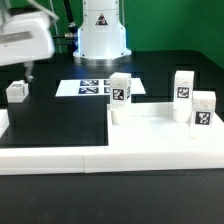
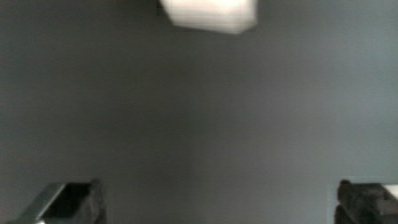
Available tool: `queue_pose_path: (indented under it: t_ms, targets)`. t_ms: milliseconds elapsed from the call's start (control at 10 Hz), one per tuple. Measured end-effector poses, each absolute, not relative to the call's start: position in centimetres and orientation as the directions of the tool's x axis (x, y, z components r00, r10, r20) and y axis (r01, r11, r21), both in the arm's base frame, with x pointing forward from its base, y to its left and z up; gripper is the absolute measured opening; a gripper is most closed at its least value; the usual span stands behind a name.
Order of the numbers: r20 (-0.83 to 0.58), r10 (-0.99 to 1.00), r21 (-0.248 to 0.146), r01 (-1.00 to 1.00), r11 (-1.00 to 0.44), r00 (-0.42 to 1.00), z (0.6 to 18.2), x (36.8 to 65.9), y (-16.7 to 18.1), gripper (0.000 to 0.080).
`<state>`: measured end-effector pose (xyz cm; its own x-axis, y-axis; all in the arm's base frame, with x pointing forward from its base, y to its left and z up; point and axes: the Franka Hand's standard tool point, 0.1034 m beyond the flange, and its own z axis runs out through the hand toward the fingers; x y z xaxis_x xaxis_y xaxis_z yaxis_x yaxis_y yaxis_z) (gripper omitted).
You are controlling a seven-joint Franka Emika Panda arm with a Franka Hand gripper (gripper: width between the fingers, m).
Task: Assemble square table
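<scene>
The square table top point(image 1: 150, 122) lies white at the exterior view's right. Three white tagged legs stand upright on it: one at its far left corner point(image 1: 120, 90), one at the far right point(image 1: 183, 85), one at the near right point(image 1: 203, 108). A fourth small white leg point(image 1: 16, 90) lies loose on the black table at the left. My gripper point(image 1: 28, 70) hangs open and empty above and in front of that leg. In the wrist view the gripper point(image 2: 217, 205) shows two dark fingertips point(image 2: 71, 205) wide apart over the dark table, with the leg point(image 2: 210, 12) at the picture's edge, apart from them.
The marker board point(image 1: 95, 87) lies flat in front of the white robot base point(image 1: 102, 30). A long low white border rail point(image 1: 60, 155) runs along the front and up the left side.
</scene>
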<state>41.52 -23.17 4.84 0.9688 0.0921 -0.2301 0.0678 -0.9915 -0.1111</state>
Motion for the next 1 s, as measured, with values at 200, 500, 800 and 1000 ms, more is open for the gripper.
queue_pose_path:
  t_ms: [200,500,800,1000]
  targets:
    - [-0.291,0.092,-0.126,0.057,-0.990,0.952,4.4,41.7,-22.9,0.0648]
    - [-0.447,0.136,-0.164,0.068,-0.984,0.884,3.8,41.2,-22.6,0.0648]
    - [-0.716,0.080,-0.068,0.045,-0.997,0.694,3.3,39.7,-24.8,0.0648]
    - [-0.778,0.075,-0.054,0.052,-0.997,0.623,3.1,40.0,-24.0,0.0648]
